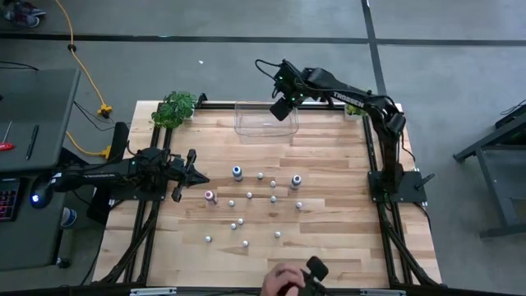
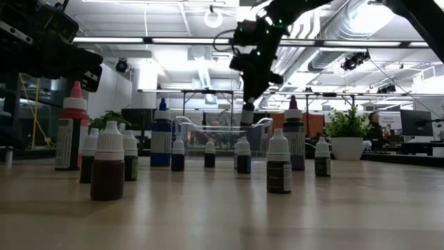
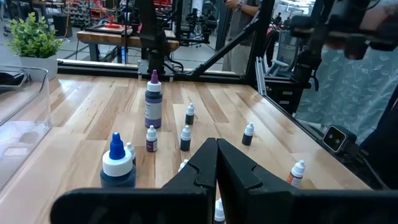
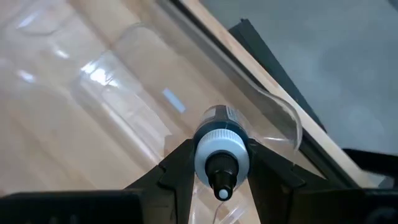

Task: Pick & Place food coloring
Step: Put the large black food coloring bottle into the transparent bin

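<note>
Several small food coloring bottles stand upright on the wooden table: a blue one (image 1: 237, 172), a pink-capped one (image 1: 209, 196), a dark purple one (image 1: 296, 181), and whitish small ones such as (image 1: 249, 195). My right gripper (image 1: 283, 107) is over the clear plastic bin (image 1: 265, 117) at the far middle, shut on one dark bottle (image 4: 219, 124) with a white cap. My left gripper (image 1: 196, 174) waits at the table's left, shut and with nothing in it, pointing level toward the bottles. My right gripper pinches the bottle between its two fingers at the white cap (image 4: 202, 158), one finger on each side. The fingers slant downward from above. The bottle is lifted clear over the bin, its black tip toward the wrist and its body (image 2: 248, 114) pointing down toward the bin.
A small green plant (image 1: 174, 108) stands at the far left corner and another (image 1: 355, 107) at the far right. A person's hand with a dark device (image 1: 288, 281) is at the near edge. Bare wood lies to the right of the bottles.
</note>
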{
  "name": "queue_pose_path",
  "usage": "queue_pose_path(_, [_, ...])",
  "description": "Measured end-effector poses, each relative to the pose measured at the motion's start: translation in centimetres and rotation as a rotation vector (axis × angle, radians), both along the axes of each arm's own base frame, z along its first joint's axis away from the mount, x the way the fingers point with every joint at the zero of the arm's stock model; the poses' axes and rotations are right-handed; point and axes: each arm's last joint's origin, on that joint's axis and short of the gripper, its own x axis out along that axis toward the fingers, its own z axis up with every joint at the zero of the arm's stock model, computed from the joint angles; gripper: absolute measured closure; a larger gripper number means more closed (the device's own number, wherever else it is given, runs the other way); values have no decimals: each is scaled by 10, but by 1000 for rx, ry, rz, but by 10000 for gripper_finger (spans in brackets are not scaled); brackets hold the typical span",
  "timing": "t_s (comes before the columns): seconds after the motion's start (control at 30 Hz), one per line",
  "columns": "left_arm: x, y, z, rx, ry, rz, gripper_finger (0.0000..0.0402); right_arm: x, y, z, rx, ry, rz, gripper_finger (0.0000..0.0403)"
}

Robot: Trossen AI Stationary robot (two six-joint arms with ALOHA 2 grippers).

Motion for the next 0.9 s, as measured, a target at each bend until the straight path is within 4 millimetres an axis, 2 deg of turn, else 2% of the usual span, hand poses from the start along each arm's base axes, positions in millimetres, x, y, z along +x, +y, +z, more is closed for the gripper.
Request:
queue_pose_path(0.2, [0, 0, 0, 0, 1, 0, 399, -9, -15, -22, 46, -34, -123, 281])
queue_pose_path(0.4, [0, 0, 0, 0, 0, 0, 399, -14, -20, -35, 93, -49, -207, 281])
queue_pose_path(0.57, [0, 0, 0, 0, 0, -1, 399, -11, -22, -44, 131, -57, -214, 281])
queue_pose_path(0.77, [0, 0, 0, 0, 0, -3, 399, -6, -28, -66, 177, -37, -237, 281])
queue_pose_path(0.9, [0, 0, 0, 0, 0, -3, 399, -3, -30, -70, 176, -39, -240, 281])
